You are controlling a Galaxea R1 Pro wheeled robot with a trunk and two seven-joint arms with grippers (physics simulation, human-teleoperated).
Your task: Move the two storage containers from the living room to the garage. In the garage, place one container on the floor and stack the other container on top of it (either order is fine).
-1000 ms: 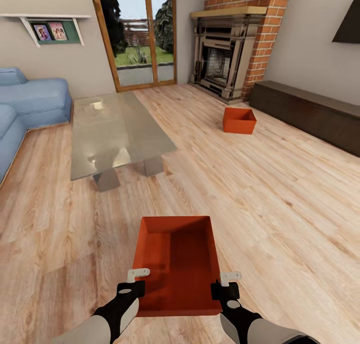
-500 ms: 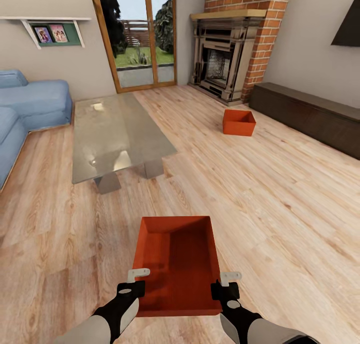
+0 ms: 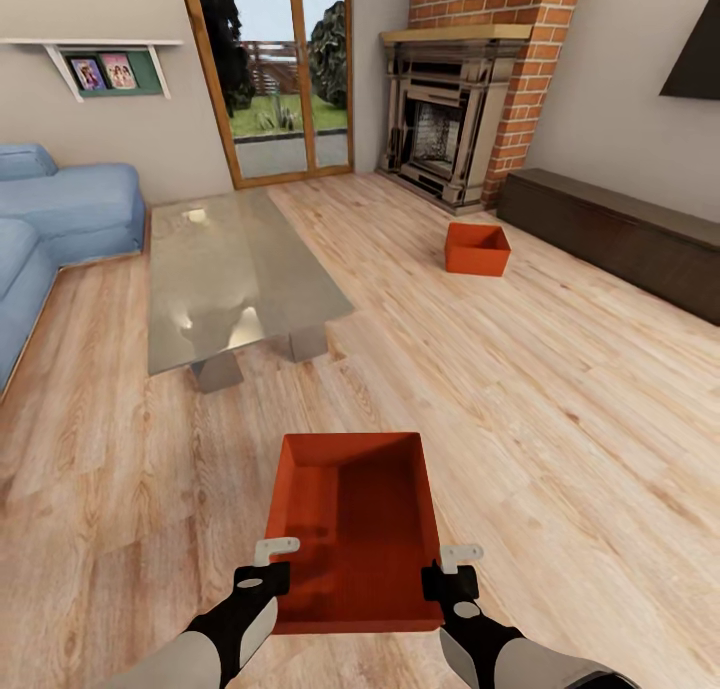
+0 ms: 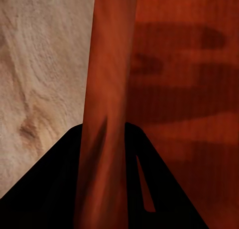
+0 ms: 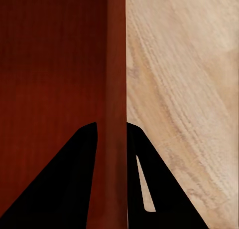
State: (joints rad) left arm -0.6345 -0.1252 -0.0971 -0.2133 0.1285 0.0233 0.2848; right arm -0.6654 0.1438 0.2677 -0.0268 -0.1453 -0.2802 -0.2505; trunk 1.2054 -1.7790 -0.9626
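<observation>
Left gripper is clamping the left side wall of the near storage container, one finger inside the bin, one outside; in the left wrist view the dark fingers are pinching the orange-red wall between them. Right gripper is doing the same on the right side wall, and in the right wrist view its fingers are squeezing the thin wall from both sides. Both grippers are gripping near the bin's close end, so the container is hanging level between the two arms, open top up, ribbed bottom showing, above the light wood plank floor.

The second storage container is sitting on the plank floor well ahead and to the right, near the red brick fireplace and close to a long dark low cabinet along the right wall. A glass coffee table is standing ahead left, with a blue sofa beyond it at far left. Wood-framed glass doors are showing at the back wall, a wall shelf with photos to their left.
</observation>
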